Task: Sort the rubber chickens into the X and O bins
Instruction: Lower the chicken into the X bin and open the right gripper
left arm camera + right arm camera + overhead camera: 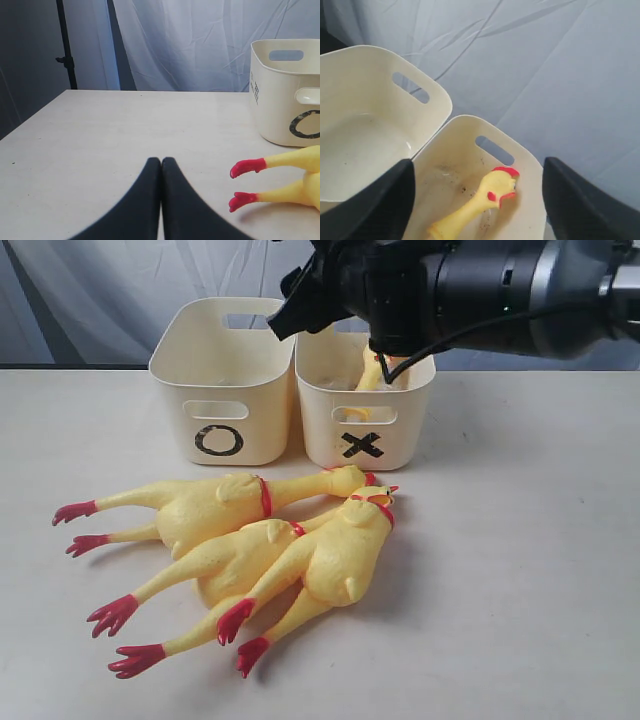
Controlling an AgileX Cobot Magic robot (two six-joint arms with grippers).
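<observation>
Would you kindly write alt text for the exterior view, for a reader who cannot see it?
Three yellow rubber chickens lie piled on a pale table in front of two cream bins, the O bin and the X bin side by side. The black right arm hangs over the X bin, where a fourth chicken pokes up.

pale table (540, 590): o bin (250, 415), x bin (325, 435), three chickens (270, 540), seemingly overlapping

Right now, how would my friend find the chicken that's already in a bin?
At the back of the table, two cream bins stand side by side. The X bin, on the right, holds one yellow rubber chicken. It's the only one in a bin; the other three chickens lie on the table in front.
</observation>
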